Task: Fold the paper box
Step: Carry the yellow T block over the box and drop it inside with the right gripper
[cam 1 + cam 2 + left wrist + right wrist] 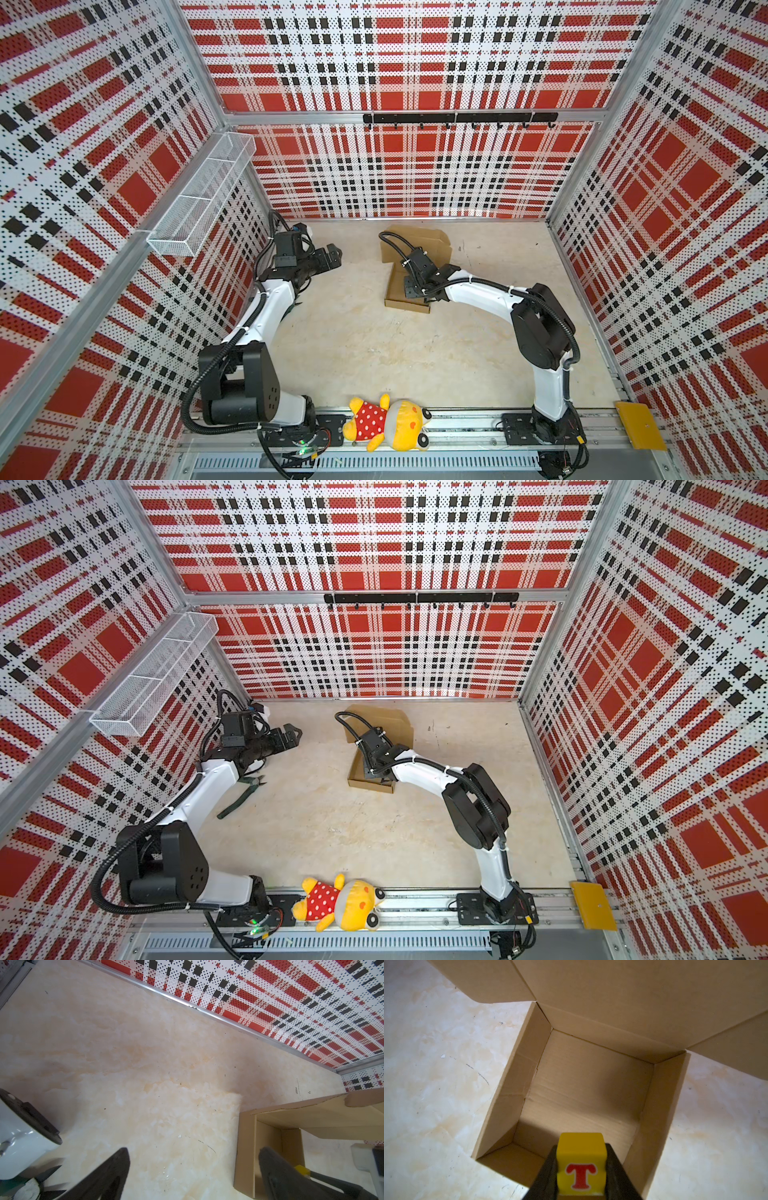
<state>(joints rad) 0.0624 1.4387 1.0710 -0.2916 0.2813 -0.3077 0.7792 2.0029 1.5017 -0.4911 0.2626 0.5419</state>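
Note:
The paper box [394, 291] [356, 776] sits mid-table, a brown cardboard tray with its walls up and its lid flap [419, 241] standing open toward the back wall. My right gripper [411, 287] [371, 772] hangs over the tray's opening, shut on a yellow block [581, 1163] with a red T. In the right wrist view the box's inner wall [512, 1093] and bare floor lie below the block. My left gripper [332, 254] [193, 1152] is open and holds nothing, well left of the box, whose near wall [245, 1147] shows beside one finger.
A plush toy [386, 424] lies on the front rail. A yellow flat plate [640, 426] sits at the front right corner. Green-handled pliers [241, 796] lie by the left arm. A wire basket [199, 195] hangs on the left wall, and a hook rail [457, 118] on the back wall.

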